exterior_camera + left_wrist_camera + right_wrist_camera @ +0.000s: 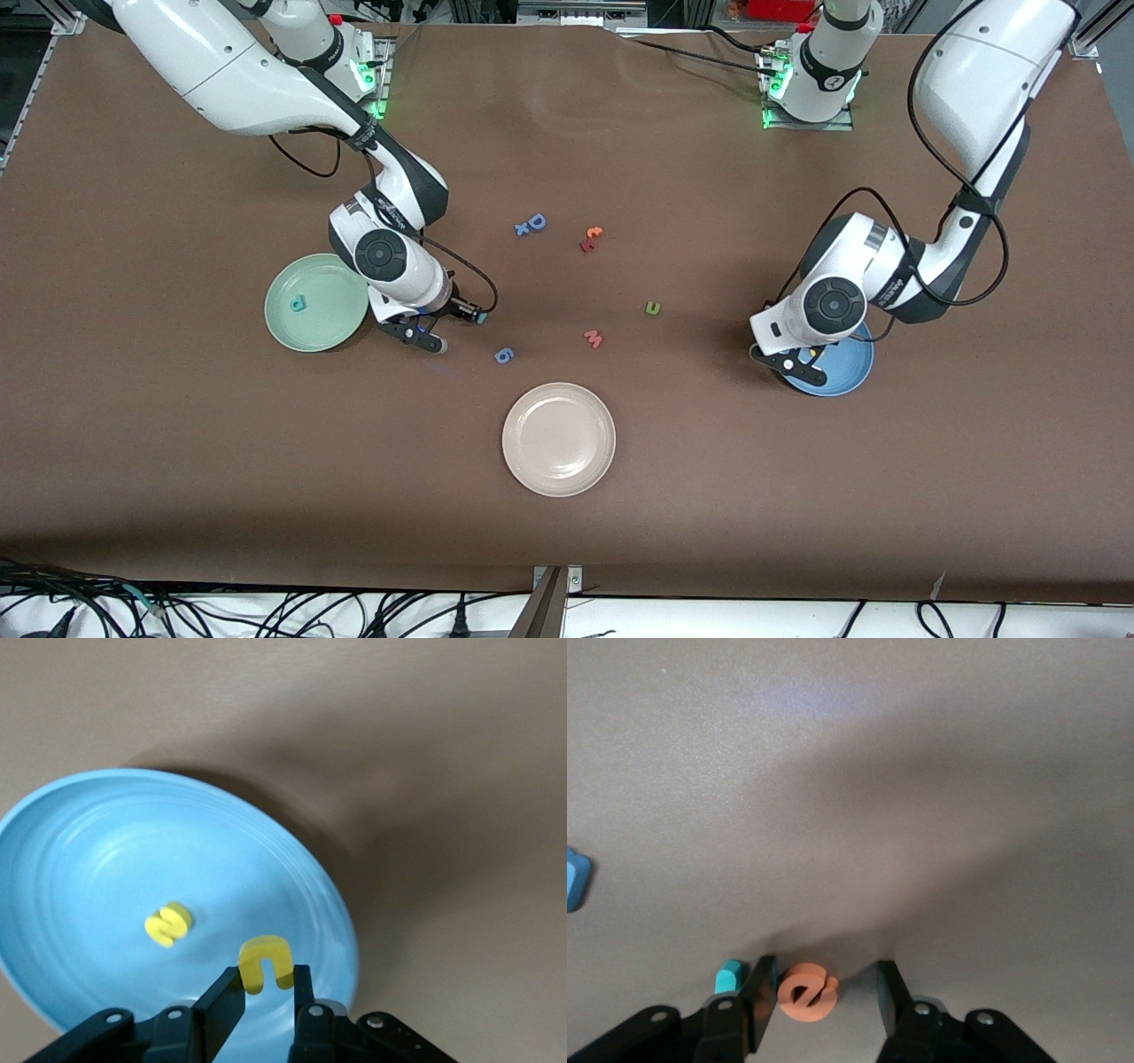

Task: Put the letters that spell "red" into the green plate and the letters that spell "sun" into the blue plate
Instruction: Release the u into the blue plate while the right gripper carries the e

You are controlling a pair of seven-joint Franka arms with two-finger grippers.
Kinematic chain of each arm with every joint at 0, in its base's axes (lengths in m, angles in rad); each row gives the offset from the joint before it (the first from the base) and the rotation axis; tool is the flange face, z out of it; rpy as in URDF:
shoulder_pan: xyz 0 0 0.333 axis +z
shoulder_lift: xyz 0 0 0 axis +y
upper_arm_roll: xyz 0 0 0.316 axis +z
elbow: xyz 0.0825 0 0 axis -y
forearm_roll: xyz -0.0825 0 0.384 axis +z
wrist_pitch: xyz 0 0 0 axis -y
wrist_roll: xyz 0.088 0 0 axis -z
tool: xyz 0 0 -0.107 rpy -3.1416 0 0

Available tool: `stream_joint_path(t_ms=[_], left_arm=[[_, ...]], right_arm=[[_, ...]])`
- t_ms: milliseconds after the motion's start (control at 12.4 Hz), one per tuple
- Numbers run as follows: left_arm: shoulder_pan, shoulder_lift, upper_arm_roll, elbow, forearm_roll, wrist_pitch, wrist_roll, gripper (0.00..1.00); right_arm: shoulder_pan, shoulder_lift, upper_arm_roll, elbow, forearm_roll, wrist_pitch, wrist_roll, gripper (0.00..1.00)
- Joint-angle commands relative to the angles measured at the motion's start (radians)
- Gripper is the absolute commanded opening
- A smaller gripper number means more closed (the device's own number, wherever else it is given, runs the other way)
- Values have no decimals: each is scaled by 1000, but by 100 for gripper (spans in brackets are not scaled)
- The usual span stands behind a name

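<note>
Brown cloth covers the table. Beside the green plate (pixel 316 302), which holds the teal "d" (pixel 298 305), the right gripper (pixel 826 996) brackets the orange "e" (pixel 804 992) with jaws apart; the teal "r" (pixel 727 976) touching one finger could be dragged along. Over the blue plate (pixel 106 868), the left gripper (pixel 264 992) pinches the yellow "u" (pixel 265 962) near the rim, where it could bounce out. No branding can be read.
</note>
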Motion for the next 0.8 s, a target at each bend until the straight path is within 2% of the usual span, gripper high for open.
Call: stream_joint_path(t_ms=[0, 321, 482, 723], left_arm=[[29, 14, -14, 4, 27, 19, 9, 99], [16, 8, -28, 9, 9, 15, -12, 100], [9, 5, -94, 15, -25, 8, -116, 100], [-20, 9, -166, 17, -34, 11, -303, 100]], right_arm=[[8, 16, -4, 13, -24, 3, 18, 50], [28, 17, -4, 14, -15, 3, 21, 48], [32, 20, -4, 14, -21, 10, 45, 47], [34, 26, -4, 14, -22, 16, 48, 27]])
